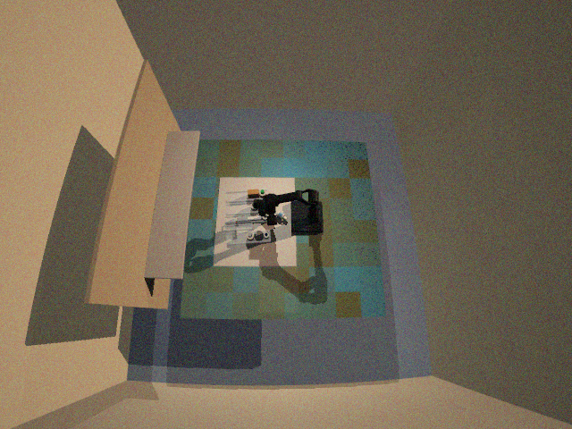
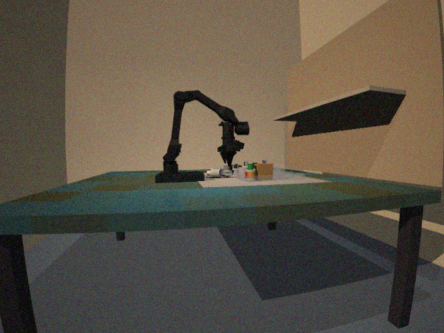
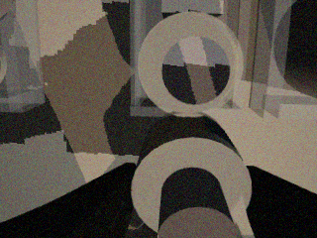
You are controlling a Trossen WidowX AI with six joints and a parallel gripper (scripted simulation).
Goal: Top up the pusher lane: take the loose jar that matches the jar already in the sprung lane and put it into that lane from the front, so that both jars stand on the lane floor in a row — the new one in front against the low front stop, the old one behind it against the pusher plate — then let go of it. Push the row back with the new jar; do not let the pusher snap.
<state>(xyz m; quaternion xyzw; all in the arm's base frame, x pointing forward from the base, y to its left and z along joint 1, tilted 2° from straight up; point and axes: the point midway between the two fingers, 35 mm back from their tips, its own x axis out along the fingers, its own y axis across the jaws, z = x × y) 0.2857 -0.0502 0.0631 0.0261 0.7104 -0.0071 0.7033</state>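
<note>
My gripper (image 3: 188, 175) (image 1: 277, 219) (image 2: 228, 163) is shut on the loose jar (image 3: 193, 188), a pale round jar with a bluish band at its lower end. It points down and holds the jar just above the white mat (image 1: 282, 255) (image 2: 265, 182). In the wrist view a matching pale jar (image 3: 154, 59) stands right ahead of the held one, between the clear side walls of the lane (image 3: 142, 34). The two jars are close but apart. I cannot see the pusher plate or the front stop.
More clear lanes (image 3: 264, 47) with dark jars lie on both sides. A brown box (image 2: 265, 171) (image 1: 252, 192) and a green-lidded jar (image 2: 250, 166) (image 1: 262, 190) stand on the mat. Other jars (image 1: 257, 237) sit nearby. A shelf (image 2: 340, 107) (image 1: 172, 203) hangs beyond the lanes.
</note>
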